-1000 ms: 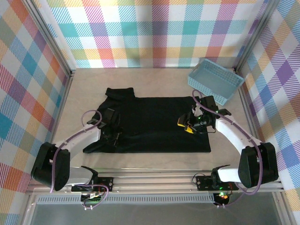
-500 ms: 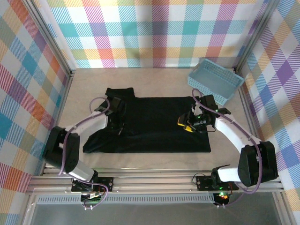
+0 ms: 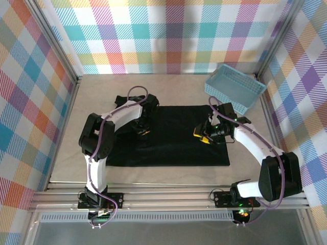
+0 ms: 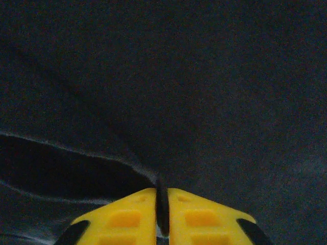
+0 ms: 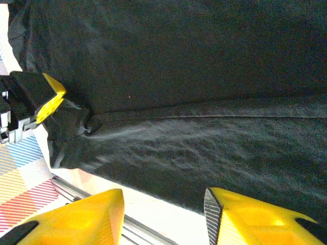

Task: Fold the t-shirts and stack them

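Observation:
A black t-shirt (image 3: 173, 148) lies spread flat across the middle of the table. My left gripper (image 3: 144, 131) reaches over its upper left part. In the left wrist view the yellow fingers (image 4: 127, 217) of the left gripper (image 4: 162, 204) are pressed together on a thin ridge of the t-shirt (image 4: 204, 76). My right gripper (image 3: 203, 137) hovers over the shirt's right part. In the right wrist view it (image 5: 163, 217) stands open above the t-shirt's (image 5: 204, 76) hem, with nothing between its fingers, and the left gripper's yellow fingertip (image 5: 52, 102) shows at the far left.
A light blue mesh basket (image 3: 235, 89) sits tilted at the back right corner. Bare table (image 3: 168, 87) runs behind the shirt and along its left side. Plaid walls close three sides, and a metal rail (image 3: 168, 196) runs along the near edge.
My left arm swung from the shirt's near left edge up and rightward to its upper left part and shut on the fabric. The shirt's left side stayed in place. The right gripper barely moved.

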Controlling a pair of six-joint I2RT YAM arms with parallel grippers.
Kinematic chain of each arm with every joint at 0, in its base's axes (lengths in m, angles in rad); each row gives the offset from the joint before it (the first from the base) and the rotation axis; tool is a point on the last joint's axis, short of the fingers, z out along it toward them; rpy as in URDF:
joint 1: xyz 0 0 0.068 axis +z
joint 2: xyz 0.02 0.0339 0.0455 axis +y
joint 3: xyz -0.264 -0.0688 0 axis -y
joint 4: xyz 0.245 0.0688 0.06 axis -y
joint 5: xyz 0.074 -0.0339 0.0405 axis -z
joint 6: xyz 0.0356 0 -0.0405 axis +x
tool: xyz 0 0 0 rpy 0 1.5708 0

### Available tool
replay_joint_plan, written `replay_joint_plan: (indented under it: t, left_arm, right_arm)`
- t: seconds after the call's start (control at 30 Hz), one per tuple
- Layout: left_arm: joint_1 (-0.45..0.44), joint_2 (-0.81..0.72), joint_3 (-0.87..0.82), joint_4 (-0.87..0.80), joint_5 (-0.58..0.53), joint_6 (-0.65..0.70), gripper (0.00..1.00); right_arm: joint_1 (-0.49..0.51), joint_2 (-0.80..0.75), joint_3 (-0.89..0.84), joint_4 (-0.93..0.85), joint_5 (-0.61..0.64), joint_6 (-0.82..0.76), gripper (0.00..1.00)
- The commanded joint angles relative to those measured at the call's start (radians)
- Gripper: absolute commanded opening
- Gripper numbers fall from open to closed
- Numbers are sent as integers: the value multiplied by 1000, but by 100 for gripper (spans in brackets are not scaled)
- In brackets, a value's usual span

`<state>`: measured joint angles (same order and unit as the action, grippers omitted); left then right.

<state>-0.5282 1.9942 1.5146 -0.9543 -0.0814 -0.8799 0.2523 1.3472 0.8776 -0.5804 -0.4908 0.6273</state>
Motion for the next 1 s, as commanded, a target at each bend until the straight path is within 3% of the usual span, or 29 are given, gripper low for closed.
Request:
replay_joint_plan:
  t: [0.0, 0.03, 0.13, 0.27, 0.4, 0.53, 0.67, 0.97]
  left_arm:
    - [-20, -36, 53, -33, -100, 106, 46]
    - [-26, -60, 55, -34, -130, 111, 55]
    - [-25, -180, -26, 5, -150, 78, 62]
    - [34, -361, -268, 117, -14, -84, 82]
    - [120, -511, -544, 397, 82, -251, 99]
    - [170, -528, -646, 565, 118, -348, 100]
    - [172, -481, -654, 611, 131, -386, 100]
    - [206, -367, -569, 608, 87, -297, 95]
  right_arm:
    - [4, -6, 20, -19, -16, 0, 46]
    - [4, -6, 18, -21, -17, -1, 46]
    - [3, -7, 17, -20, -19, -6, 46]
    - [4, -2, 14, -7, -35, -11, 47]
    - [4, 7, 15, 10, -49, -15, 48]
    - [4, 22, 34, 12, -55, -23, 48]
    - [4, 29, 50, 4, -52, -29, 48]
    - [4, 3, 22, -3, -50, -22, 47]
